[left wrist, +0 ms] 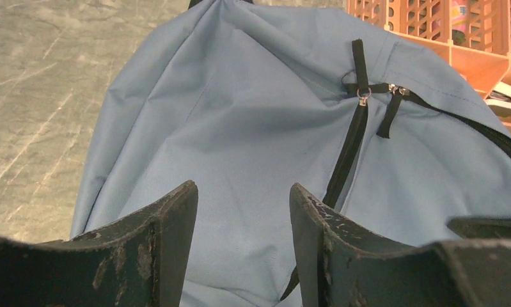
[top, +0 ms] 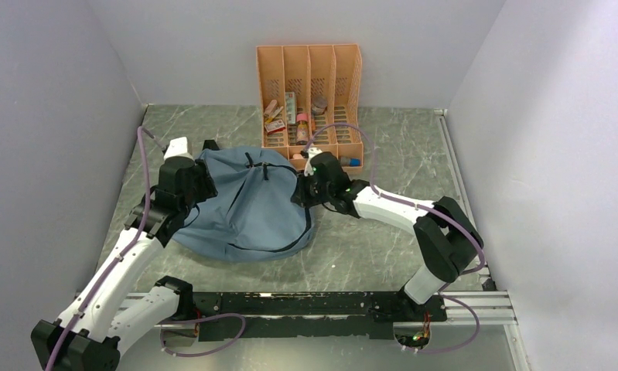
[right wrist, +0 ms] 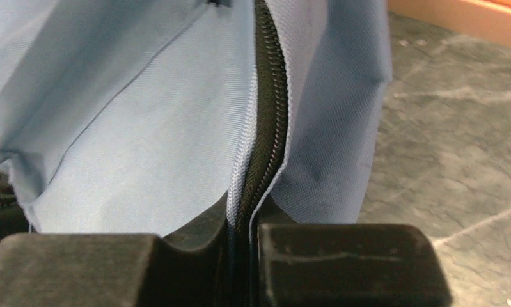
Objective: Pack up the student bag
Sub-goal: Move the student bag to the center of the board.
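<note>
Right up close, the right claw (right wrist: 240, 246) is nipped narrow on the black zip (right wrist: 268, 128) of the student bag (right wrist: 144, 128), the toothed track running straight up from between its fingers with blue cloth on either side. And those teeth look meshed, so by my reading the bag is not open yet! The bag lies slumped flat on the bench (top: 398, 263) between the two claws, its right edge in that pinch and its left edge under the left claw (left wrist: 243, 192). The left claw hangs half spread over the blue fabric, nothing caught between its fingers, the cloth showing clear through the gap. Ahead of the left claw and off to its right, the two zip pulls (left wrist: 363, 96) sit close together near the top of the bag, another sign that the main compartment is closed. Beyond the right claw, just past the bag's top, stands the orange file organizer (top: 309, 77), and the small supplies (top: 302, 124) are all lying in its slots, none in either claw. I cannot see inside the bag, but it looks slack and empty. So it's early going, folks: a grip on the zip edge is about all that's done, while opening up, loading the supplies and zipping shut all look left to do.
</note>
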You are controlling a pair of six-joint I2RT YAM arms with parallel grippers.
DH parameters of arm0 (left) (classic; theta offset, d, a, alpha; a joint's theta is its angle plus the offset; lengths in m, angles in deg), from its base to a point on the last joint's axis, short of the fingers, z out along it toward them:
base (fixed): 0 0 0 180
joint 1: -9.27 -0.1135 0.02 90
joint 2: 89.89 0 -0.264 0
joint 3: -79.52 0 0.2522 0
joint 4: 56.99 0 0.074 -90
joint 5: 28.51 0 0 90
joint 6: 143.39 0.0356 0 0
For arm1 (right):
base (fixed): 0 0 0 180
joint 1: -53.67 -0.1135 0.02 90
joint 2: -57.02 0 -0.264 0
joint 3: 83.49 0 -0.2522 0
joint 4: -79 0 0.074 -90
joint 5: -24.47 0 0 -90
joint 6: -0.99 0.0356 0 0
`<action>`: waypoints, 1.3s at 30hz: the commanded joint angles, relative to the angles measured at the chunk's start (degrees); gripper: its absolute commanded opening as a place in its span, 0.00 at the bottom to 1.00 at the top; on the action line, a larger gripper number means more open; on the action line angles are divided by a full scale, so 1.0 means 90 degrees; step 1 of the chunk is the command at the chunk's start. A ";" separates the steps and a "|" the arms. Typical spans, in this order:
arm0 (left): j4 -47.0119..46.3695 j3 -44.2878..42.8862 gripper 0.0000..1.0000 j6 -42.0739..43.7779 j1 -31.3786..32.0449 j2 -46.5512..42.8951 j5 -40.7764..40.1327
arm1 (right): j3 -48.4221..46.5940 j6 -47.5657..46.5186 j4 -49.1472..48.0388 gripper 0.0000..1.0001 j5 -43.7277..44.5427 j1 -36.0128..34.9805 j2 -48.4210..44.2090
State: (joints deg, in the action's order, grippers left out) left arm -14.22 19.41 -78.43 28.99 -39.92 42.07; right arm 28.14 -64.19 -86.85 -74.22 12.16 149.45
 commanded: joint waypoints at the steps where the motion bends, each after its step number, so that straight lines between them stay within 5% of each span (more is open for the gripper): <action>1: -0.0326 -0.0208 0.59 0.0022 0.0034 -0.0014 -0.0395 | -0.0550 0.0013 -0.0359 0.08 -0.0652 -0.0339 -0.0093; 14: -0.0001 -0.0241 0.62 -0.0194 0.0025 -0.0332 -0.1149 | -0.2754 0.0315 -0.0960 0.01 -0.1117 -0.1269 0.1748; 24: 0.0068 -0.0231 0.63 -0.0257 0.0025 -0.0397 -0.1292 | -0.4839 -0.0049 -0.0494 0.05 -0.1018 -0.1268 0.3414; 32: 0.0000 -0.0212 0.63 -0.0227 0.0015 -0.0382 -0.1228 | -0.5043 -0.0248 -0.0326 0.06 -0.0324 -0.0773 0.3495; 39: -0.0079 -0.0192 0.64 -0.0205 -0.0083 -0.0348 -0.1106 | -0.5308 -0.0509 -0.0063 0.22 -0.0430 -0.0503 0.3568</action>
State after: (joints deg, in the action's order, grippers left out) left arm -13.65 19.32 -80.20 28.91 -42.96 32.06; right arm -16.38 -66.20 -86.20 -79.37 6.23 182.23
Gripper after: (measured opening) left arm 0.634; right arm 0.154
